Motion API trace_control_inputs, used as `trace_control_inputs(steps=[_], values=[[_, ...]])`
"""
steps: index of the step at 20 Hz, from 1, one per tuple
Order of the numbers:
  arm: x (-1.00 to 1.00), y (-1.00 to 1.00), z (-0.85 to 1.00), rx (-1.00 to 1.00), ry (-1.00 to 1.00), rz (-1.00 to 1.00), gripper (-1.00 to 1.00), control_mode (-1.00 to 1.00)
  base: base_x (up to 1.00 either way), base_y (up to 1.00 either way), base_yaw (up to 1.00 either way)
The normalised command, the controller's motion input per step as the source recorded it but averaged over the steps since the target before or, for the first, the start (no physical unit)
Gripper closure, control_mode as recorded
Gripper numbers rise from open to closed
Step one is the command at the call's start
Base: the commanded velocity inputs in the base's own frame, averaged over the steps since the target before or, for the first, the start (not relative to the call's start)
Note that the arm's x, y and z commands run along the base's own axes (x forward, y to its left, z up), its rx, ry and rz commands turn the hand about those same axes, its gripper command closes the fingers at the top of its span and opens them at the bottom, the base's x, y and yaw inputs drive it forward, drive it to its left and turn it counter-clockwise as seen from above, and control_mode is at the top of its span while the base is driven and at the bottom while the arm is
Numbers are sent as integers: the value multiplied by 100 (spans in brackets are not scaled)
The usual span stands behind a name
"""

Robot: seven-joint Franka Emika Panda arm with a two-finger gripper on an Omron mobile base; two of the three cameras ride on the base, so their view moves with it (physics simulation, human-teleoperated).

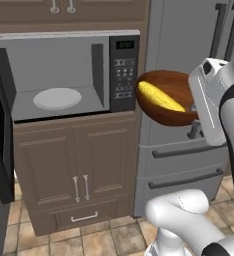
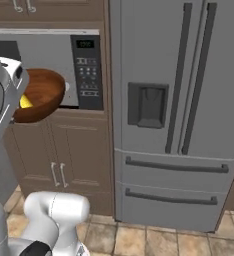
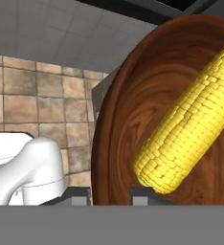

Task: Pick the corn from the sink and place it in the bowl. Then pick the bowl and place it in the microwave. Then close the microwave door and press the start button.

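My gripper (image 3: 111,194) is shut on the rim of the reddish-brown wooden bowl (image 3: 133,110), one fingertip inside the rim and one outside. The bowl (image 1: 166,82) hangs tilted in the air, just right of the microwave (image 1: 124,70) and level with its control panel. Inside the bowl lies the yellow corn (image 1: 161,96), seen close in the hand view as a bumpy cob (image 3: 190,129). The microwave stands open, with a white turntable plate (image 1: 57,98) in its grey interior. The microwave door (image 1: 0,135) is swung out at the far left. From the right, the bowl (image 2: 44,92) and corn (image 2: 25,102) sit before the microwave (image 2: 86,70).
A tall steel fridge (image 2: 179,100) with drawer handles stands right of the microwave column. Brown cabinet doors (image 1: 74,170) and a drawer sit under the microwave, above a tiled floor (image 1: 89,240). My own white arm (image 1: 229,115) rises close beside the bowl.
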Motion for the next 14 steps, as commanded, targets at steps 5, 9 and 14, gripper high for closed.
trace_control_inputs(steps=[5, 9, 14], values=[[0, 0, 0, 0, 0, 0, 100, 100, 49, 27, -11], [0, 0, 0, 0, 0, 0, 100, 100, 39, 58, -12], [0, 0, 0, 0, 0, 0, 100, 100, 33, 49, -10]])
